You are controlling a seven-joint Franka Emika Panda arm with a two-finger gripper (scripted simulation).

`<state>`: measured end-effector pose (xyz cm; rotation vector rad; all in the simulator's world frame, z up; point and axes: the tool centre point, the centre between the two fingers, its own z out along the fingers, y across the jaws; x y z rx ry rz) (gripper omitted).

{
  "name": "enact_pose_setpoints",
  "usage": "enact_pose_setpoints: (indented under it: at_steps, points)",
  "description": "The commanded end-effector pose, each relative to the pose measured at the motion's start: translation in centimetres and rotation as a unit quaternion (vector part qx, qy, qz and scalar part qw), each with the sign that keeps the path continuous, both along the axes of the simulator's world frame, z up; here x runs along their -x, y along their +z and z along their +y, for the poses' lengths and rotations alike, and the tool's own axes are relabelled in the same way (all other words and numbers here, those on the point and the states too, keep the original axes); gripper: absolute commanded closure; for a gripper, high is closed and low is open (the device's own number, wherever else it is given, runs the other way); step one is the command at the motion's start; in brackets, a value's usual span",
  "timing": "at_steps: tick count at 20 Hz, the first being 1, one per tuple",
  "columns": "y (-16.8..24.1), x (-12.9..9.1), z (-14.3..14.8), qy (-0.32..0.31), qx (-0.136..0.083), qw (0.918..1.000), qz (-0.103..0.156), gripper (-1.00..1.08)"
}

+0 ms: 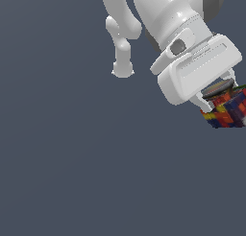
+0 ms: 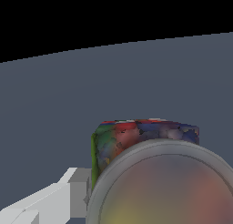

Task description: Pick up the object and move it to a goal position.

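White two-finger gripper point(image 1: 218, 101) is clamping the small blocky object w/ red, blue, yellow, green squares point(image 1: 228, 111) at the exterior view's right edge, tilted. In wrist view, object's round dark-rimmed top point(image 2: 164, 186) is filling the foreground, w/ one white finger point(image 2: 50, 198) pressing beside it.

The exterior view looks down from above, close to the arm point(image 1: 158, 19), whose hand fills the upper part toward the exterior view's right, over a plain grey floor point(image 1: 86, 172). The wrist view sits right at the gripper point(image 1: 222, 97), so near that the object's point(image 2: 136, 139) round top fills the foreground, with floor and black backdrop beyond. Both views share the object point(image 1: 228, 110), one finger point(image 2: 45, 202) and floor.
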<state>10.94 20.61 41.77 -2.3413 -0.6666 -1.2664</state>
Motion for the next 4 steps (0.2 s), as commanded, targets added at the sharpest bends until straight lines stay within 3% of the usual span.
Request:
enact_pose_setpoints:
  at_steps: [1, 4]
  points:
    - [0.21, 0.0, 0.07, 0.0, 0.0, 1.0, -0.002, 1.08]
    - [0.11, -0.01, 0.06, 0.0, 0.0, 1.0, -0.001, 1.08]
